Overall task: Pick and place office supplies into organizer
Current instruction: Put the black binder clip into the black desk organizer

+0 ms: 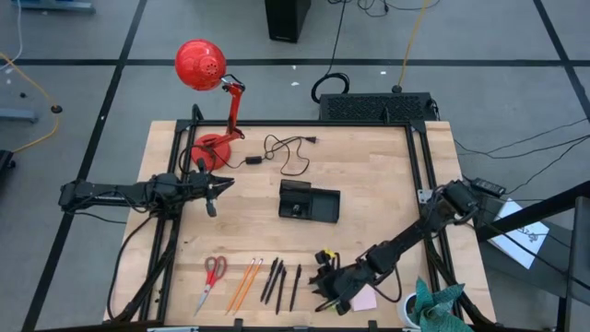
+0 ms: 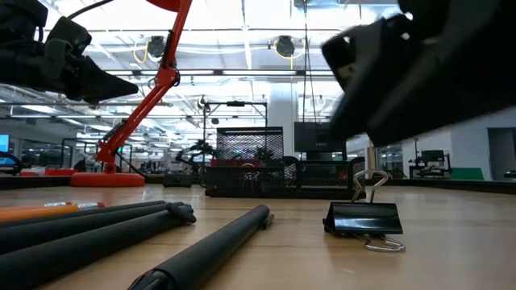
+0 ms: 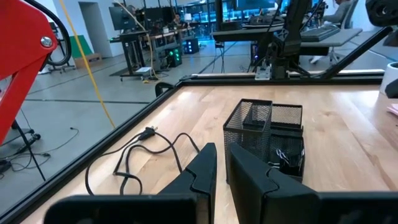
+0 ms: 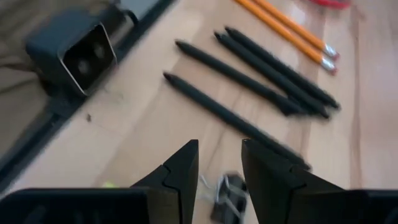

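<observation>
Along the table's near edge lie red-handled scissors (image 1: 212,275), two orange pencils (image 1: 244,281) and black pens (image 1: 281,284), flat on the wood. My right gripper (image 4: 219,167) hovers open just right of the pens, slanting down, with a black binder clip (image 4: 227,194) on the table under its fingertips. A pink sticky-note pad (image 1: 365,299) shows beside that arm. The black mesh organizer (image 1: 309,203) stands mid-table. My left gripper (image 1: 212,191) waits shut, level above the table's left side, holding nothing.
A red desk lamp (image 1: 217,92) and a black cable (image 1: 288,153) occupy the far left of the table. A small camera (image 4: 74,56) sits at the near edge by the pens. A teal object (image 1: 439,304) stands at the near right corner. Bare wood surrounds the organizer.
</observation>
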Available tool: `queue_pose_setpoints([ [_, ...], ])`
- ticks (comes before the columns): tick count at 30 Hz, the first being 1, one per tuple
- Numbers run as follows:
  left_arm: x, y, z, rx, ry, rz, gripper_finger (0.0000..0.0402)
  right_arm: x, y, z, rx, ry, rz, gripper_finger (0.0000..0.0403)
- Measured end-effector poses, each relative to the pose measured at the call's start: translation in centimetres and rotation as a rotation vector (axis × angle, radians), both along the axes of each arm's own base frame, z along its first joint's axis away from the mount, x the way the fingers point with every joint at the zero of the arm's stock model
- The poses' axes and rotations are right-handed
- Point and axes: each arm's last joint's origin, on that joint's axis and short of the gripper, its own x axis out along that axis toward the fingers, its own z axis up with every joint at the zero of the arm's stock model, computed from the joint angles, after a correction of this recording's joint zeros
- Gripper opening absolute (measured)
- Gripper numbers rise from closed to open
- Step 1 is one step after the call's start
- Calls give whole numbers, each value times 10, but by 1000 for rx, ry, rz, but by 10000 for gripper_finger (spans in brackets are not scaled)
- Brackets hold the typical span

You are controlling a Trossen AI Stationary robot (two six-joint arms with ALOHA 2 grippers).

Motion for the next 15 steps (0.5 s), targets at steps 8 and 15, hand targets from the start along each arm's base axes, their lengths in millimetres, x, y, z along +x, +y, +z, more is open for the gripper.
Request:
queue_pose_setpoints([
  [8,0,0,0,0,-4,0,47,-2,1,-1,6,8,-52,116],
  [15,0,0,1,0,-11,0,47,-2,0,-2,0,18,-53,116],
])
